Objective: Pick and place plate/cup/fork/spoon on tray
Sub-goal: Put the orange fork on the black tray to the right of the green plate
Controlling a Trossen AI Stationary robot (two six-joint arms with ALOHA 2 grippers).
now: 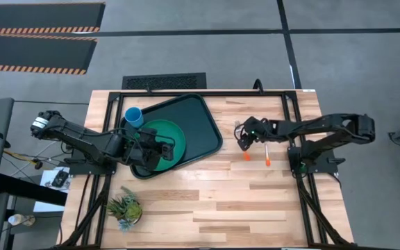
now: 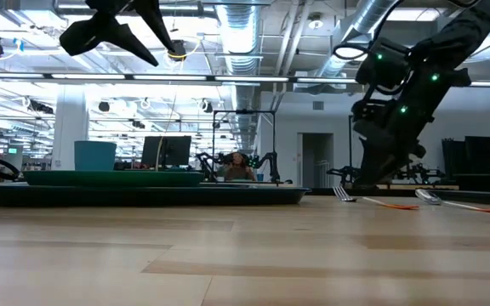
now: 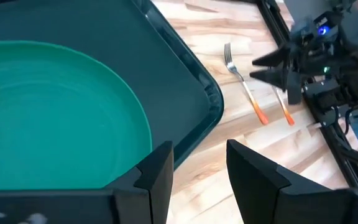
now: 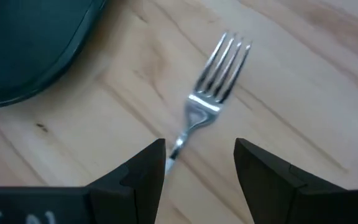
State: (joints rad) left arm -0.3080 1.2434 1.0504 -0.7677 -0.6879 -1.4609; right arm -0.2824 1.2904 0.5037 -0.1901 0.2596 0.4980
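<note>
The dark tray (image 1: pixel 203 121) lies at the table's far left. The green plate (image 1: pixel 157 133) lies flat in it and also shows in the left wrist view (image 3: pixel 55 112). The blue cup (image 1: pixel 134 116) stands at the tray's far left corner. My left gripper (image 3: pixel 197 162) is open and empty above the plate's right edge. The fork (image 4: pixel 219 68) and the spoon (image 1: pixel 266 156) lie flat on the wood right of the tray. My right gripper (image 4: pixel 199 158) is open, low over the fork, with one finger on either side of its neck (image 4: pixel 180 144).
A small spiky plant (image 1: pixel 125 207) stands near the table's near left corner. Bare wood (image 1: pixel 255 208) stretches across the near half of the table. A black grille (image 1: pixel 164 82) sits beyond the far edge. A person (image 2: pixel 241 167) shows far off in the room.
</note>
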